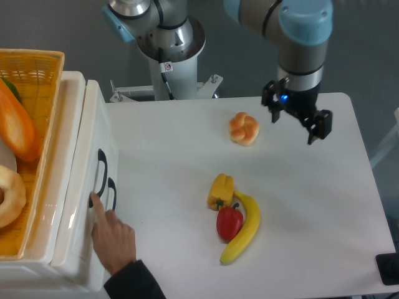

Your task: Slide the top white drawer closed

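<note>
The white drawer unit [75, 187] stands at the table's left edge. The top white drawer's front [95, 131] carries a black curved handle [100, 171]. It sits close against the unit's body, with only a narrow seam showing. A second black handle [111, 194] on the other drawer front lies just right of it. A person's hand [113, 240] reaches in from the bottom edge, its fingertip on the drawer fronts by the handles. My gripper [297, 117] hangs over the table's far right, far from the drawers, fingers apart and empty.
A woven yellow basket [37, 68] holding bread sits on top of the unit. On the table are a bread roll [244, 129], a yellow pepper [221, 190], a red pepper [229, 222] and a banana [244, 230]. The arm's base [168, 43] stands at the back.
</note>
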Controlling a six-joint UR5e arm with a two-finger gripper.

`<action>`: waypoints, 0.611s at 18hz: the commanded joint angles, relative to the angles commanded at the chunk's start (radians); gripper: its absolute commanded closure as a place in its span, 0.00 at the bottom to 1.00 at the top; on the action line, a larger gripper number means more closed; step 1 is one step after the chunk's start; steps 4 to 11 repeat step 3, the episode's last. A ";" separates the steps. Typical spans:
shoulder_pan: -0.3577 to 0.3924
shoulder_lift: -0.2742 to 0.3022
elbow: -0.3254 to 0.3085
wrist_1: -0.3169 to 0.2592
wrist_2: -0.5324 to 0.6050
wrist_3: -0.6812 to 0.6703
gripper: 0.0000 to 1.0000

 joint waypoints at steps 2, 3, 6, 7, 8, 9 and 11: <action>0.006 0.000 -0.005 0.002 -0.005 0.003 0.00; 0.006 0.002 -0.006 0.002 -0.005 0.003 0.00; 0.006 0.002 -0.006 0.002 -0.005 0.003 0.00; 0.006 0.002 -0.006 0.002 -0.005 0.003 0.00; 0.006 0.002 -0.006 0.002 -0.005 0.003 0.00; 0.006 0.002 -0.006 0.002 -0.005 0.003 0.00; 0.006 0.002 -0.006 0.002 -0.005 0.003 0.00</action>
